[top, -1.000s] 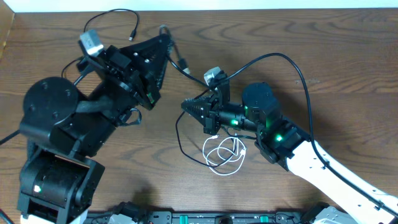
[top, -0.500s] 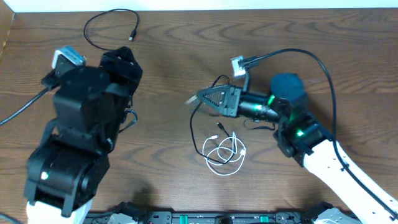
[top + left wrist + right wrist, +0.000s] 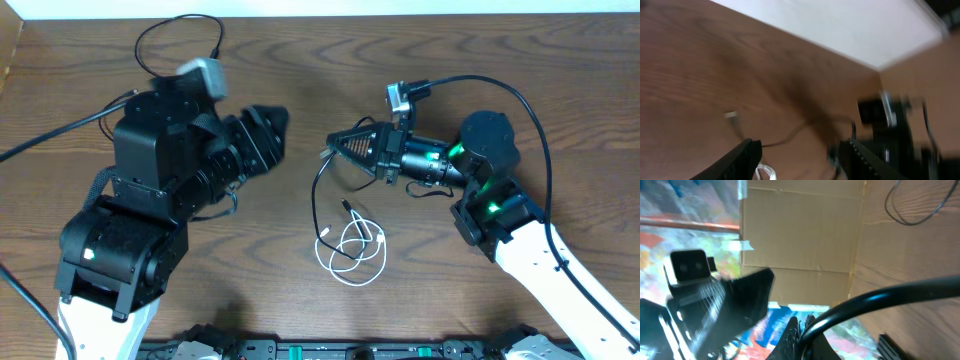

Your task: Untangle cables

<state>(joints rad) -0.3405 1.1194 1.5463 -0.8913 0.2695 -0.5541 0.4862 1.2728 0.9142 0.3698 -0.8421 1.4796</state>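
Right jaws clenched on black cable, centre of frame, tips pointing left. Cable drops from them down the frame, long axis top-to-bottom, to white cable coiled on counter at lower centre. Its lower run looks to overlap the coil's left edge, can't tell if threaded through. Left jaws released, nothing between them, left of centre, pointing right at right jaws across a gap. Coil lies below and right of left jaws, just below right ones. Right arm is nearer the coil but busy, so likely left goes down-right for the coil or the black's hanging run. Second black cable looped alone at upper left, well apart from the rest
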